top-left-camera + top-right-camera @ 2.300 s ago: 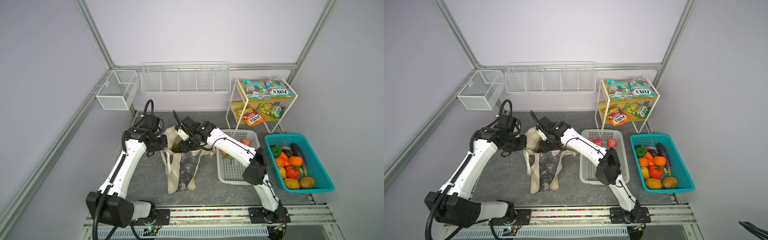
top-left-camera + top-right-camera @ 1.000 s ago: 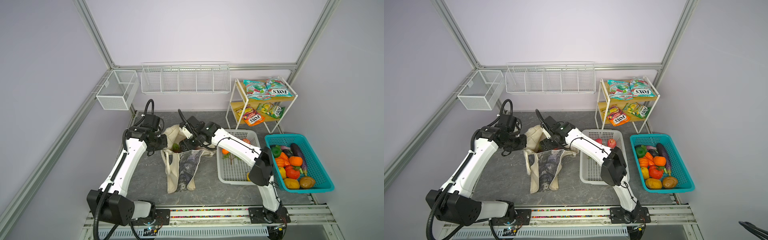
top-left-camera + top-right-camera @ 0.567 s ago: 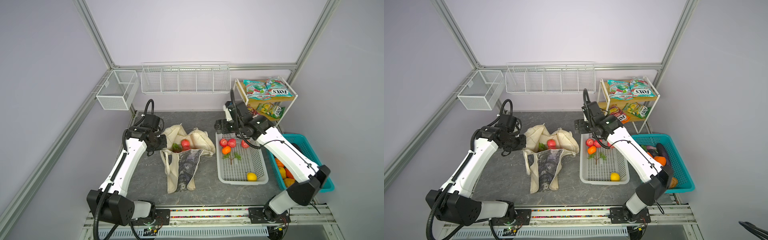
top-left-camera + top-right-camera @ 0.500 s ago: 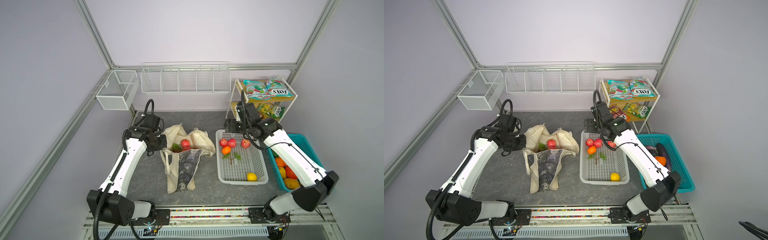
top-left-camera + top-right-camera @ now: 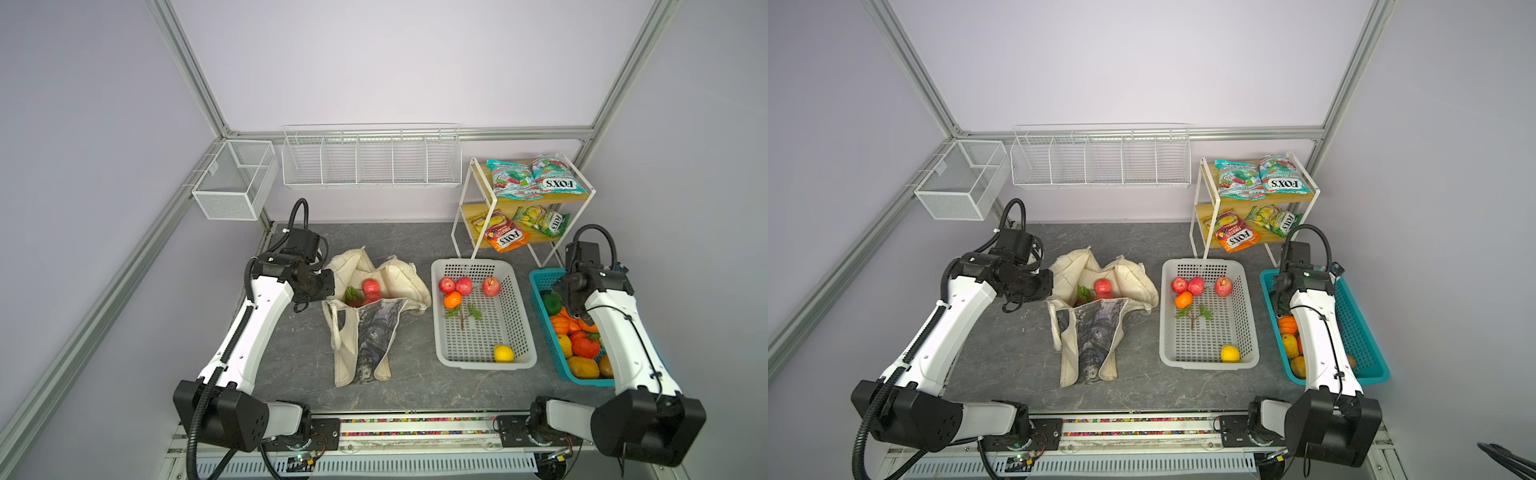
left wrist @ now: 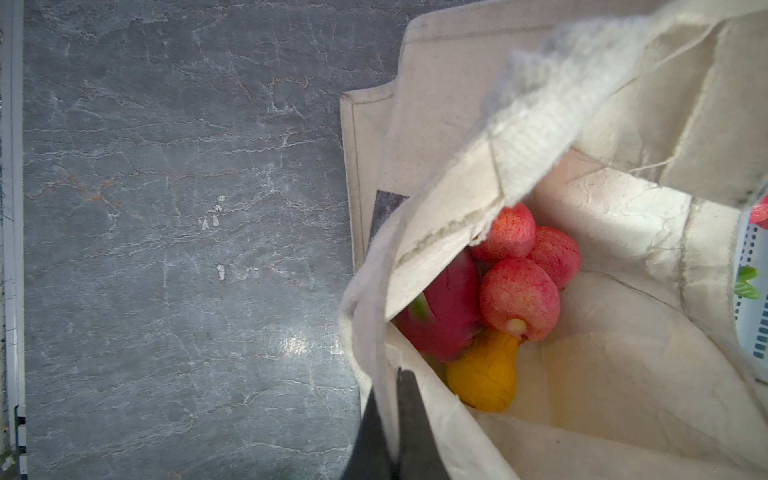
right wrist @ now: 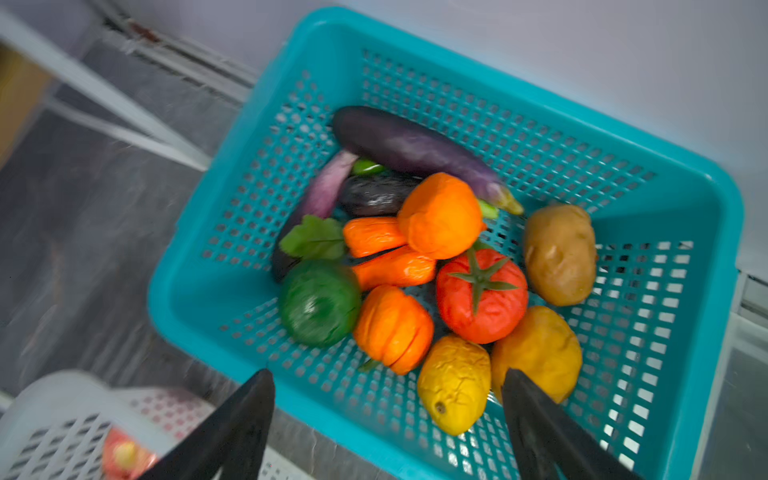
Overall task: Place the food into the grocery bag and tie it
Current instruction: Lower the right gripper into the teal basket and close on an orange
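The cream grocery bag (image 5: 399, 278) lies open on the grey table in both top views, handles trailing toward the front. My left gripper (image 6: 388, 380) is shut on the bag's rim (image 6: 374, 316), pinching the cloth. Inside lie red apples (image 6: 519, 297), a pink dragon fruit (image 6: 449, 307) and a yellow fruit (image 6: 486, 376). More apples (image 5: 457, 286) and a lemon (image 5: 503, 353) sit in the white basket (image 5: 436, 324). FOX'S packets (image 5: 536, 176) lie on the shelf. My right gripper (image 7: 387, 372) is open and holds nothing, above the teal basket (image 7: 685, 216).
The teal basket (image 5: 538, 286) at the right holds eggplants (image 7: 415, 149), orange vegetables (image 7: 440, 214), a tomato (image 7: 480, 291) and potatoes. The white wire shelf rack (image 5: 465, 216) stands behind both baskets. Wire bins (image 5: 370, 162) hang on the back wall.
My right arm left the bag's mouth, swung right across the white basket and now hangs over the teal basket. An apple now shows in the bag. The left arm has not moved.
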